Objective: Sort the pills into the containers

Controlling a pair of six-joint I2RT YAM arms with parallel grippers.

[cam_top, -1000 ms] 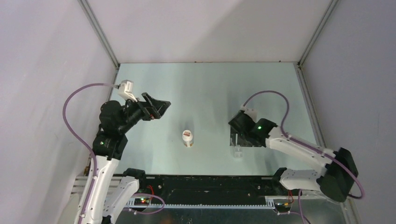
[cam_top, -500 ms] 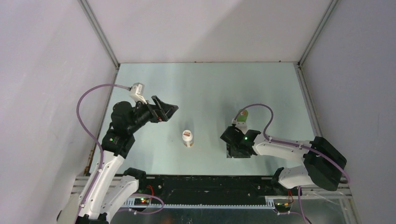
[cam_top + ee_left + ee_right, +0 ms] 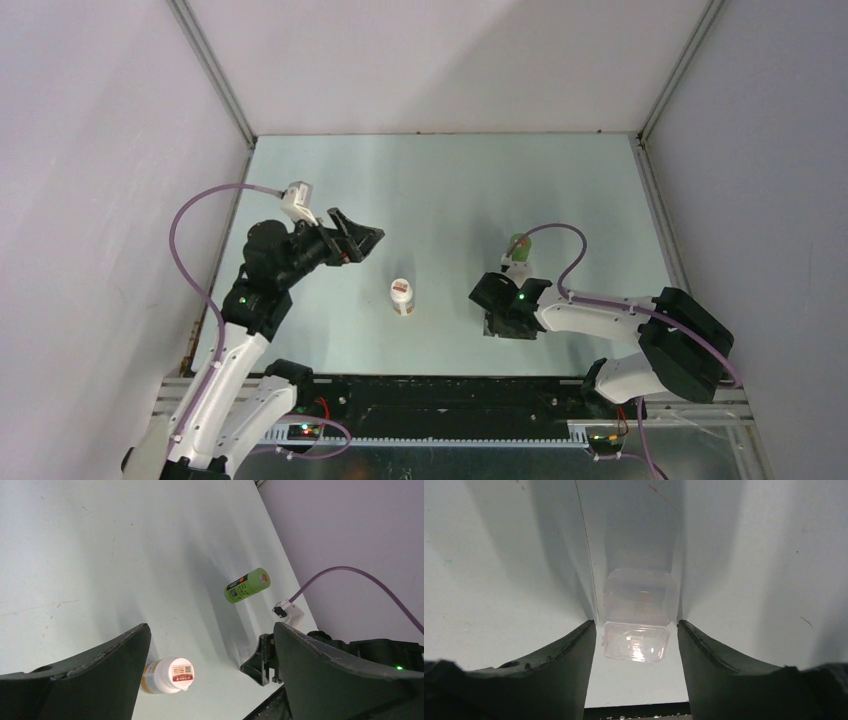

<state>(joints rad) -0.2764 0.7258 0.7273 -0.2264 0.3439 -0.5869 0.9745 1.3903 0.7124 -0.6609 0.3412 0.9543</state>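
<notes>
The translucent pill box [image 3: 636, 641] lies on the table between my right gripper's fingers. It shows clearly only in the right wrist view; in the top view the gripper hides it. My right gripper [image 3: 636, 625] [image 3: 505, 325] is open and low, one finger on each side of the box with small gaps. A white-capped pill bottle [image 3: 401, 297] with an orange label stands mid-table and also shows in the left wrist view [image 3: 170, 676]. A green bottle [image 3: 518, 246] [image 3: 247, 585] stands upright behind the right gripper. My left gripper [image 3: 365, 238] [image 3: 210, 630] is open, empty and raised left of the white bottle.
The pale green table [image 3: 440, 190] is walled by grey panels on three sides. The black rail of the arm bases [image 3: 450, 400] runs along the near edge, just below the right gripper. The right arm's purple cable [image 3: 560, 240] loops over the table.
My right gripper moved left and toward the near edge, coming down over the pill box and uncovering the green bottle. My left gripper moved a little right, staying open.
</notes>
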